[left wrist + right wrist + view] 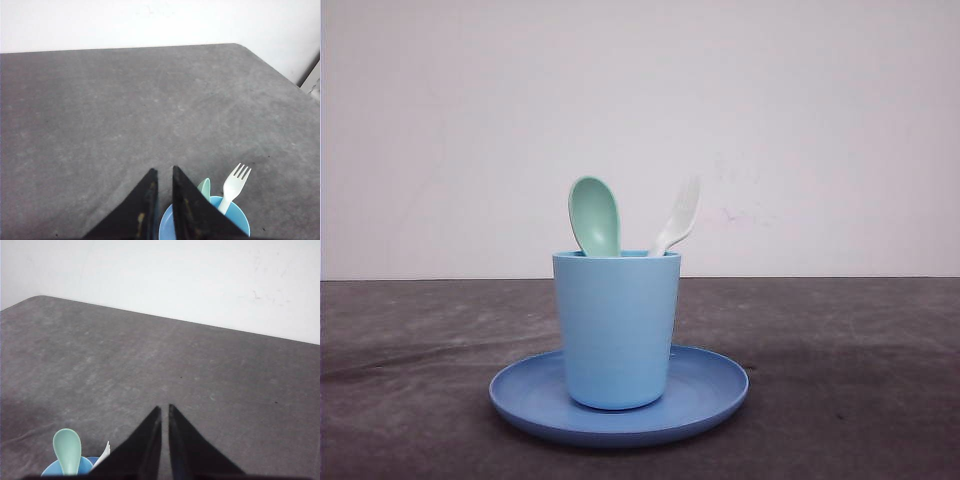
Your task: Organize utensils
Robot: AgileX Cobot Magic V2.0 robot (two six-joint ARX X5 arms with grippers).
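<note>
Plate (710,395) under cup (617,330) holding spoon (594,215), fork (678,218); both pincers (164,172) (164,409) apparently pressed together, empty, high above the table

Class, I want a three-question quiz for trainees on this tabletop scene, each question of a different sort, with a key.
1. True or false: the mint-green spoon lies flat on the blue plate.
2. Multiple choice: in the front view, the white fork leans toward which side? A) left B) right C) straight up
3. Short answer: what does the light blue cup stand on?

Key
1. False. It stands in the cup, bowl end up.
2. B.
3. The blue plate, which rests on the grey table.

In the wrist views, the left gripper and right gripper each have jaws almost together and nothing between them.
</note>
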